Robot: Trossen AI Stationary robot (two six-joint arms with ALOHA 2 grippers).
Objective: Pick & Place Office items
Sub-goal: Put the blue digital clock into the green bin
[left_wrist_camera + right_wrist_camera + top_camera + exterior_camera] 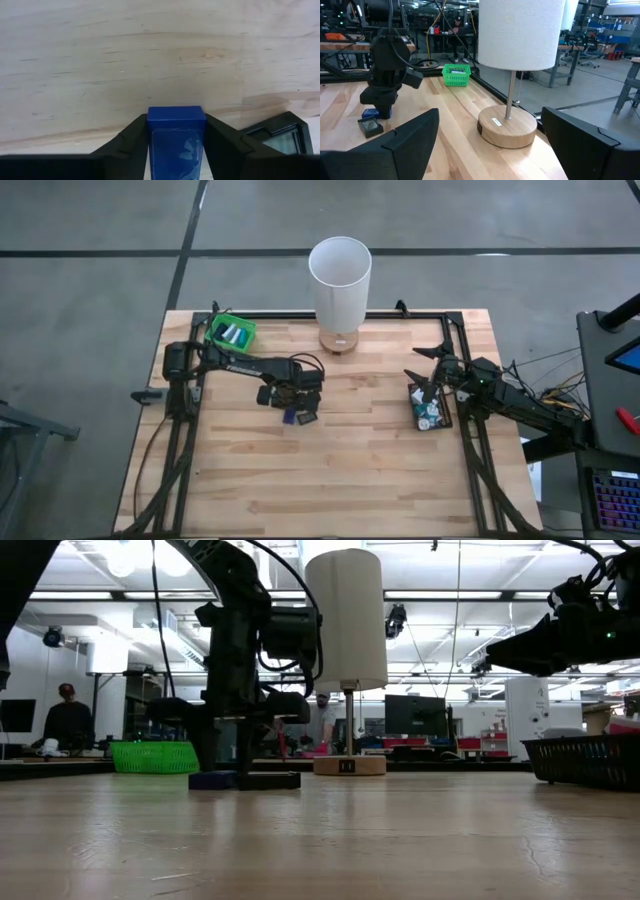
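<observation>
From above, the left gripper (297, 402) reaches down near the middle of the wooden table (330, 480), over two small dark pieces lying together, a blue block (291, 417) and a black item (307, 418) just beside it; the right gripper (432, 377) waits well apart over the black tray (416, 423) of mixed pieces at the right edge, and the green basket (230, 333) sits at the far left corner, so the left arm is clearly the nearer one. At table height, the left gripper stands upright with the blue block (212, 780) and the black item (268, 780) resting flat on the wood at its foot, the lamp (346, 630) behind. The left wrist view settles the matter: the blue block (176, 142) sits squarely between the two dark fingers (125, 145), which press both its sides, its long axis running straight out along the gripper's line; it is glossy, deep blue and rectangular. From the right wrist, the right fingers (405, 137) stand spread wide on nothing, with the block (370, 113) far across the table.
</observation>
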